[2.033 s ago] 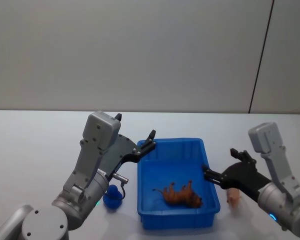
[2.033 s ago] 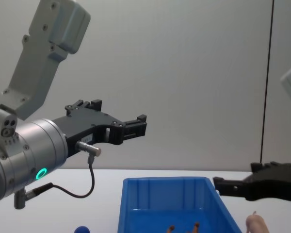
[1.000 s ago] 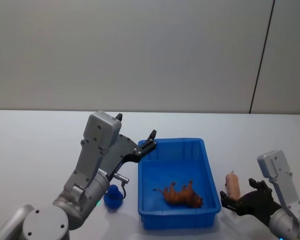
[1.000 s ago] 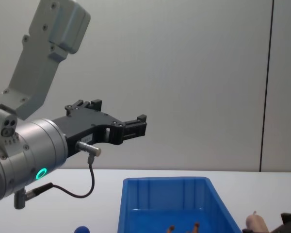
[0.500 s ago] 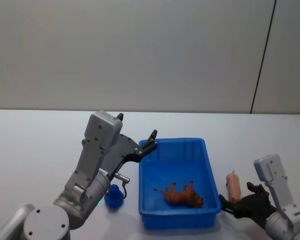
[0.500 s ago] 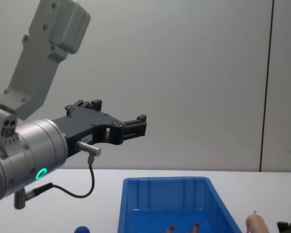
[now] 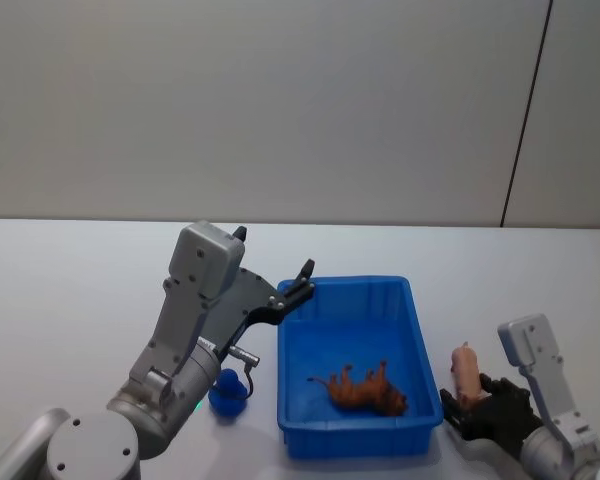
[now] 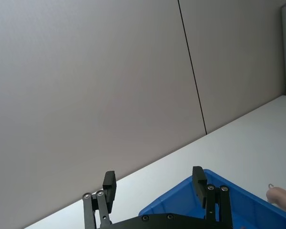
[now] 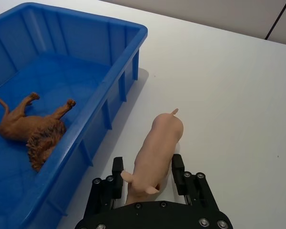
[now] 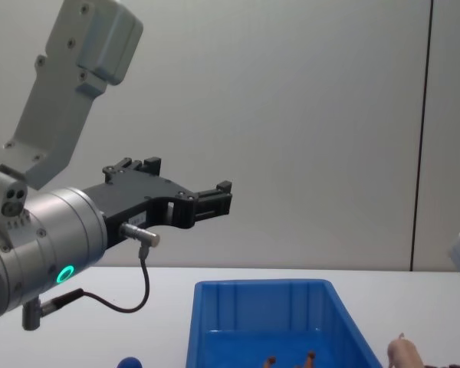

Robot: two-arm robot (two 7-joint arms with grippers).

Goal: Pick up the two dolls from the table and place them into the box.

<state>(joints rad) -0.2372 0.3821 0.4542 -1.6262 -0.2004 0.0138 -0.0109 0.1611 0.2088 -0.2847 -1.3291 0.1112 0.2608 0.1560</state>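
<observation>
Right hand [image 9: 147, 161] moved down, open, straddling pink pig [image 9: 159, 138], left hand [image 8: 153, 174] open near box [image 9: 100, 47]

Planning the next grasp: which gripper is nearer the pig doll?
Right. The right gripper straddles the pig doll; the left gripper hangs over the far left corner of the box.

Pink pig doll [image 7: 465, 368]: pale, stretched lengthwise on the white tabletop [image 7: 80, 290], just right of the box [image 7: 355, 283].
Brown doll [image 7: 360, 388]: four-legged, lying on its side inside the box.
Blue doll [image 7: 225, 392]: dark, rounded, on the tabletop just left of the box.
Box: bright blue, ribbed walls.
</observation>
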